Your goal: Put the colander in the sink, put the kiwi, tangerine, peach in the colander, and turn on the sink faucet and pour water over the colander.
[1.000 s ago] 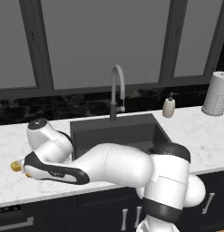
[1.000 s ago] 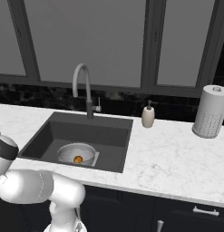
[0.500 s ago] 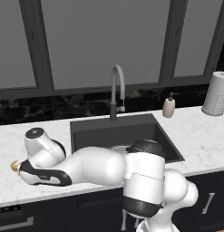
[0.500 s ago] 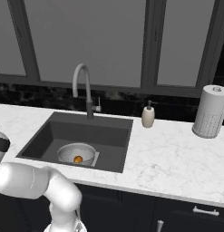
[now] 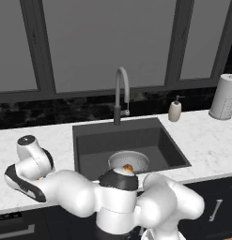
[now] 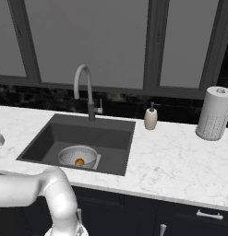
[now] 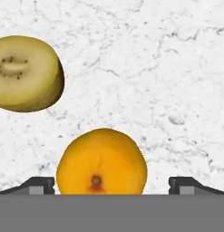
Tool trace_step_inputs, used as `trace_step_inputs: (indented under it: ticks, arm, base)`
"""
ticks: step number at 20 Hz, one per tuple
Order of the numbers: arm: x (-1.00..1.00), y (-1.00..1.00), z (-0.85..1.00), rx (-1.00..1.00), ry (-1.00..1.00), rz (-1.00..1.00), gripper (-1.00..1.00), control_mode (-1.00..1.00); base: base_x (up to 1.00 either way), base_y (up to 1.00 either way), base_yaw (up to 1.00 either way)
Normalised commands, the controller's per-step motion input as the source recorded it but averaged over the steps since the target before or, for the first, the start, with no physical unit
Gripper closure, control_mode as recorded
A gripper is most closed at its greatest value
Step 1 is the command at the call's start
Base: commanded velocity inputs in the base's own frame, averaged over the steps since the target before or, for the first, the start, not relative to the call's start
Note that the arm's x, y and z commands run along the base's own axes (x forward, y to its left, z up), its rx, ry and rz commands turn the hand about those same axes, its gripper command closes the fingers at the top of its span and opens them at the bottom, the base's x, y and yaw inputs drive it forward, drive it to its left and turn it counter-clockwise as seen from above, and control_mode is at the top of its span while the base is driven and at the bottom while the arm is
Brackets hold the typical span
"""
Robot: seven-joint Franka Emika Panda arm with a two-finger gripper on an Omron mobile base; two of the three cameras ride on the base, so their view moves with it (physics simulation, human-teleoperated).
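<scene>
The gripper [image 7: 111, 183] has its fingers spread wide around an orange fruit [image 7: 101, 162]. It looks round, smooth, probably slippery, so hold its widest middle. The kiwi [image 7: 27, 73] lies beside.

base views: behind arm, left and right, facing down-forward, sharing the sink [image 5: 129, 143] | hand view: close above bench [image 7: 168, 68]

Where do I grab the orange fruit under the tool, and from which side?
Take the orange fruit across its round middle, coming straight down. It lies between the open fingers, stem dimple facing the camera, with the kiwi lying apart from it.
</scene>
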Motion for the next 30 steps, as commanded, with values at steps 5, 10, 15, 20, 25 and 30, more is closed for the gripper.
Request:
trace_step_inputs:
  ticks: [5, 10, 15, 20, 25, 30]
  arm:
    - [0.18, 0.19, -0.30, 0.00, 0.01, 0.00, -1.00, -1.00]
    - [0.00, 0.00, -0.28, 0.00, 0.00, 0.00, -1.00, -1.00]
    - [0.00, -0.01, -0.27, 0.00, 0.00, 0.00, 1.00, -1.00]
    - [-0.05, -0.33, -0.14, 0.00, 0.00, -0.03, 1.00, -1.00]
    - [0.00, -0.86, 0.22, -0.02, -0.15, -0.15, 1.00, -1.00]
    - [0.00, -1.00, 0.28, 0.00, -0.09, -0.25, 1.00, -1.00]
  base:
    - [0.00, 0.00, 0.00]
    - [0.00, 0.00, 0.00]
    - [0.00, 0.00, 0.00]
    - [0.00, 0.00, 0.00]
    - [0.00, 0.00, 0.00]
    - [0.00, 0.00, 0.00]
